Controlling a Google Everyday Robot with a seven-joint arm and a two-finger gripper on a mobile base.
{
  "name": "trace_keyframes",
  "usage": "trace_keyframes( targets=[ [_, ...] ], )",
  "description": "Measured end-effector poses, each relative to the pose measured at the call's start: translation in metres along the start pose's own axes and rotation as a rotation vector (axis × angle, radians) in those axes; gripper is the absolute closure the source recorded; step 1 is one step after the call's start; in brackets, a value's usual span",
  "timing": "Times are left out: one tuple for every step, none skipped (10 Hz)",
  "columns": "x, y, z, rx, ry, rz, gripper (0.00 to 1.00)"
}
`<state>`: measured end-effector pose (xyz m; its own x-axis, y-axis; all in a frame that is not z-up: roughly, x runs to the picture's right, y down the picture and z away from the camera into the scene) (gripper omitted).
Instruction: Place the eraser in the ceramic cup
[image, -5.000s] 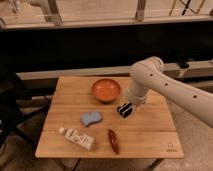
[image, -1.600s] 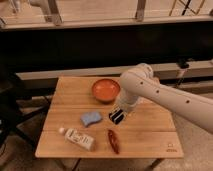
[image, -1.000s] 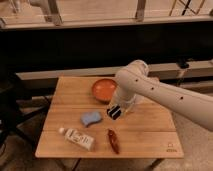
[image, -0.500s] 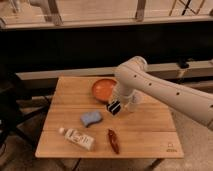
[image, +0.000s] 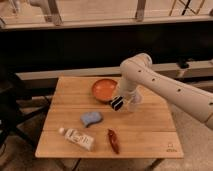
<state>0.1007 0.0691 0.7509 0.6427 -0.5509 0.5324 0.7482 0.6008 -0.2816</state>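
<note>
Beside the shallow orange-red glazed ceramic cup (image: 104, 88), the claw (image: 117, 103) is held, its grip untellable; nothing is seen dropped inside yet.

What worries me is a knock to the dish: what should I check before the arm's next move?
1. Ceramic cup upright on the table, mouth unobstructed: ok.
2. Gripper over the cup's middle: not ok, it sits at the front-right rim.
3. Something held in the gripper: cannot tell.
4. Cup holds nothing yet: ok, only glaze shows.
5. Blue pad apart from the gripper: ok, front-left of it.
6. Bottle away from the arm: ok, near the front edge.
</note>
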Motion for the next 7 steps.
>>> trace_keyframes(
  targets=[
    [0.006, 0.001, 0.001, 0.004, -0.005, 0.014, 0.99],
    [0.010, 0.001, 0.001, 0.008, -0.009, 0.023, 0.99],
    [0.014, 0.002, 0.002, 0.011, -0.013, 0.033, 0.99],
    [0.017, 0.003, 0.002, 0.014, -0.017, 0.041, 0.99],
    [0.020, 0.004, 0.002, 0.019, -0.021, 0.047, 0.99],
    [0.023, 0.005, 0.003, 0.022, -0.024, 0.054, 0.99],
    [0.027, 0.007, 0.002, 0.028, -0.027, 0.066, 0.99]
  ],
)
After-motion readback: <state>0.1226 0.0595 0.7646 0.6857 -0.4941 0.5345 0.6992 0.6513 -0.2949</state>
